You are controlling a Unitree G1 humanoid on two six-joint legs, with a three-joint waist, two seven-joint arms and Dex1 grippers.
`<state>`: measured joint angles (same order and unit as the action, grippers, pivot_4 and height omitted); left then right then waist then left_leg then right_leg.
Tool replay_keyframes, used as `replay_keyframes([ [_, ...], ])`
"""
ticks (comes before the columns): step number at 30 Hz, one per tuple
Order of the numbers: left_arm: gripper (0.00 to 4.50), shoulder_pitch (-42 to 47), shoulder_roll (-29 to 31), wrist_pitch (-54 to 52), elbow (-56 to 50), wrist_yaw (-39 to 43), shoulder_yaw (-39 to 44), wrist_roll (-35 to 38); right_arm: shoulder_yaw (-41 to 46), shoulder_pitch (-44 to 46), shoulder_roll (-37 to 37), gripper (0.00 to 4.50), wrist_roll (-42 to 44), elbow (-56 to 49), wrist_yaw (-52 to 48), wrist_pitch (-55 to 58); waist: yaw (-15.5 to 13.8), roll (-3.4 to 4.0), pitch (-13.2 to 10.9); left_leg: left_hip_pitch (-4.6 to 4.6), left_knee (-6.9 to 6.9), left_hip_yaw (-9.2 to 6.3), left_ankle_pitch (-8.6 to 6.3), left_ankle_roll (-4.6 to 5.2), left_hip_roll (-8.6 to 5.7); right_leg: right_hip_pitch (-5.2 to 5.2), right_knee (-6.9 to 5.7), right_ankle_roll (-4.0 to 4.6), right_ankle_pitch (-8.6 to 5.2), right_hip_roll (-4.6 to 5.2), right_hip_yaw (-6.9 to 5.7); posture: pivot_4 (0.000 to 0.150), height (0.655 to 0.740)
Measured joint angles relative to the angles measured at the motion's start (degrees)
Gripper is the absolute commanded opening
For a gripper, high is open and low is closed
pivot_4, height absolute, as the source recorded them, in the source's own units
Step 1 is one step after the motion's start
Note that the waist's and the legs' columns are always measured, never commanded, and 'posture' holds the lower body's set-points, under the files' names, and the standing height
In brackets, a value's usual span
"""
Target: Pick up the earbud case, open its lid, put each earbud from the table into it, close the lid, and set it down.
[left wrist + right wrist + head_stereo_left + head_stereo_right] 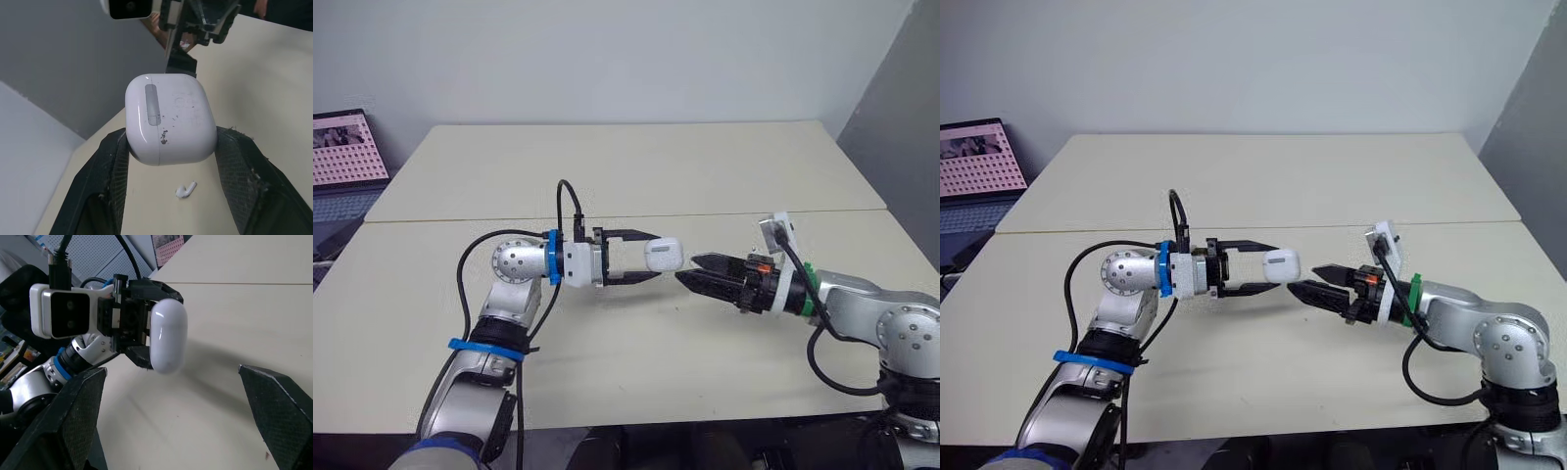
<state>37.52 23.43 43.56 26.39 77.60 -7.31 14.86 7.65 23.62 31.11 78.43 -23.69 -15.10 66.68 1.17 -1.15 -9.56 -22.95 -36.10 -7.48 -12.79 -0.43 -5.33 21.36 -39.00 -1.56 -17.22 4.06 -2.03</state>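
My left gripper (656, 257) is shut on the white earbud case (663, 255), holding it by its sides above the cream table (607, 166). The case's lid is closed. The left wrist view shows the case (168, 117) between the black pads (113, 169), and one white earbud (186, 189) lying on the table beneath it. My right gripper (688, 270) is open with nothing in it. Its tips point at the case from just right of it, a small gap away. In the right wrist view the case (168, 335) stands ahead between the spread fingers (80, 416).
A laptop (347, 147) with a pink screen sits off the table's far left corner. A seam (724, 212) runs across the table behind both arms. Black cables (465, 284) (822, 367) loop off the left arm and the right arm.
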Motion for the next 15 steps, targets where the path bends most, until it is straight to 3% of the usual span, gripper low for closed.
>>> replay_keyframes([
  [7,2.25,1.4,-0.1,5.0,4.9,1.8,-1.2,0.2,-1.7,2.1,-0.8,4.5,3.7,1.1,3.9,0.0,0.4,0.0,0.0,-0.01,-0.02,-0.02,0.0,0.01,-0.02,-0.02,0.0,-0.04,0.02,-0.01,-0.02,0.15,0.74],
  [10,2.25,1.4,-0.1,5.7,5.3,1.8,-1.3,0.3,-3.0,2.1,-0.8,3.93,3.7,1.4,4.2,0.1,0.4,0.0,0.0,-0.01,-0.01,-0.03,0.0,0.01,-0.02,-0.01,0.0,-0.05,0.02,-0.02,-0.02,0.15,0.74],
  [15,2.25,1.4,-0.1,6.6,5.5,1.9,-1.3,0.8,-4.6,2.3,-0.8,2.14,3.4,1.9,5.6,0.1,0.4,0.0,0.0,-0.01,-0.02,-0.03,0.0,0.01,-0.02,-0.01,0.0,-0.05,0.02,-0.02,-0.01,0.15,0.74],
])
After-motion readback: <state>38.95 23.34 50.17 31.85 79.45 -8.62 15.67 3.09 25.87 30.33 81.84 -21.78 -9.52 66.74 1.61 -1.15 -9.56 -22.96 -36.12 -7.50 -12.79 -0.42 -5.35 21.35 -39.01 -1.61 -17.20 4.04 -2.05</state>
